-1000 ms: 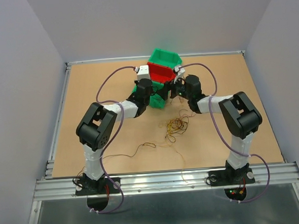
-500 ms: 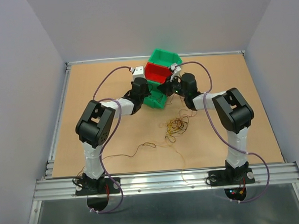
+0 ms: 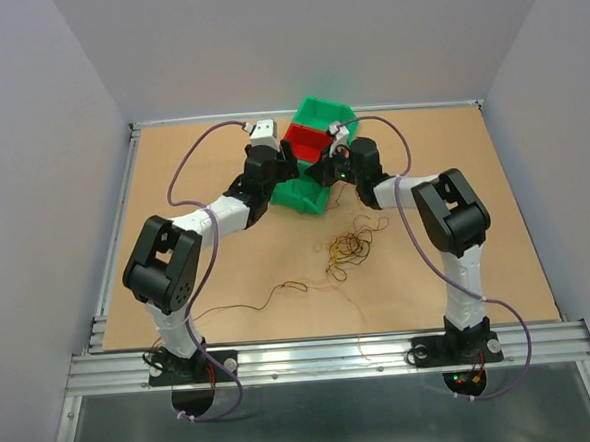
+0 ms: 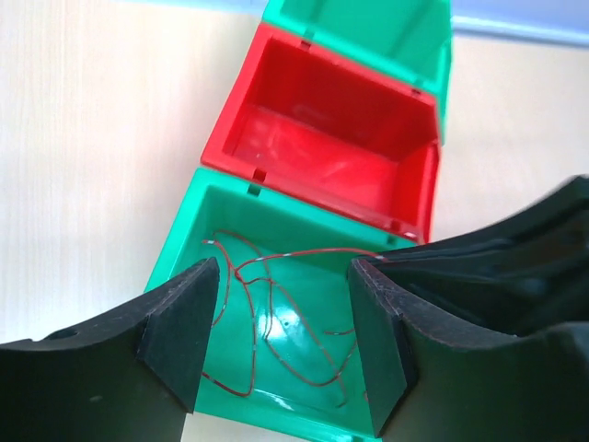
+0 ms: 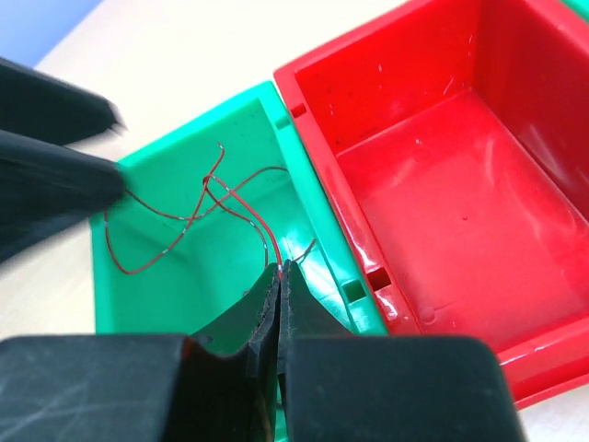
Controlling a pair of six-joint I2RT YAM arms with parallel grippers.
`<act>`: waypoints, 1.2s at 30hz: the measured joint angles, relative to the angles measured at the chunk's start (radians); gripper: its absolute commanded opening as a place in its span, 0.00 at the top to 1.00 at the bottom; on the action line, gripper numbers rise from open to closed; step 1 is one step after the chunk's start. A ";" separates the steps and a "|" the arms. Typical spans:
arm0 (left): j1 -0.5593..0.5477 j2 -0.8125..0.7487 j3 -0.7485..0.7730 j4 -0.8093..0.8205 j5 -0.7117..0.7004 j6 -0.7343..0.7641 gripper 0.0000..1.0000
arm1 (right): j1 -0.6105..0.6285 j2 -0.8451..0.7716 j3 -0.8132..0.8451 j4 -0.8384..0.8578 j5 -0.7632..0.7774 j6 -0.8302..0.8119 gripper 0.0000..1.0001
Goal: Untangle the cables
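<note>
Right gripper (image 5: 279,269): we see its fingers pressed tight together, pinching one end of a thin red strand (image 5: 208,193) just inside the near green bin (image 4: 177,241), by the wall next to the red bin (image 4: 276,138)
Left gripper (image 4: 285,272): spread wide and holding nothing; it hovers over the same green bin, and we see the strand between its pads
Red strand: it loops loosely across the floor of the near green bin, with one end running up to the right gripper's tips
Bins: the near green bin, the red bin and a far green bin (image 4: 368,28) stand side by side in a row at the back of the table (image 3: 513,188)
Clump of cables (image 3: 349,246): we find it lying on the table nearer the arm bases, well apart from both grippers
Loose strand (image 3: 279,292): it curls on the table left of the clump, trailing toward the left arm's base
</note>
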 measured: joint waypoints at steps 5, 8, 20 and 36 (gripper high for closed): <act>0.000 -0.087 -0.024 -0.003 0.005 0.010 0.27 | 0.013 0.033 0.064 -0.122 0.008 -0.040 0.99; 0.008 -0.145 -0.049 -0.006 0.004 0.018 0.09 | 0.034 0.068 0.132 -0.226 0.041 -0.084 0.97; 0.179 -0.673 -0.210 -0.105 0.161 0.295 0.01 | 0.096 0.018 0.161 -0.364 0.128 -0.151 0.20; 0.269 -0.968 -0.518 -0.094 0.287 0.553 0.01 | 0.179 -0.394 -0.154 -0.375 -0.081 -0.369 0.00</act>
